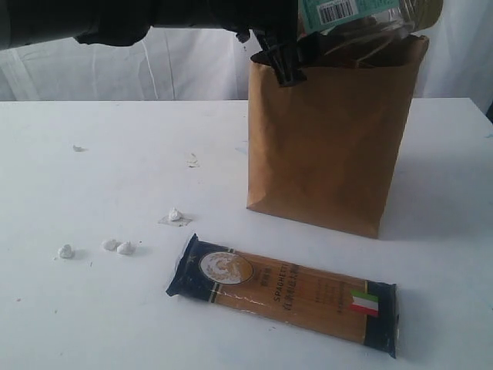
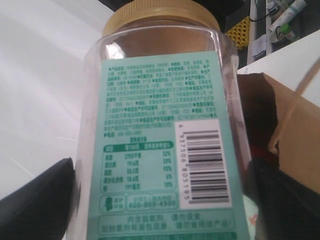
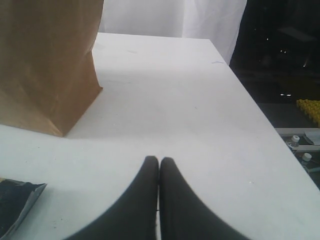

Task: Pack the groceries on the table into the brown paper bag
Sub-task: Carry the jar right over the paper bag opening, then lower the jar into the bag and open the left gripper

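Observation:
My left gripper is shut on a clear jar with a green label and a tan lid; a dark finger shows on each side of it. In the exterior view the jar is held tilted over the open mouth of the brown paper bag, with the left gripper at the bag's left top corner. The long blue-ended spaghetti pack lies flat on the table in front of the bag. My right gripper is shut and empty, low over the table beside the bag.
Small white crumbs and scuffs dot the table left of the spaghetti pack. The table's edge runs close to the right gripper, with dark floor and clutter beyond it. A cord handle hangs at the bag's rim next to the jar.

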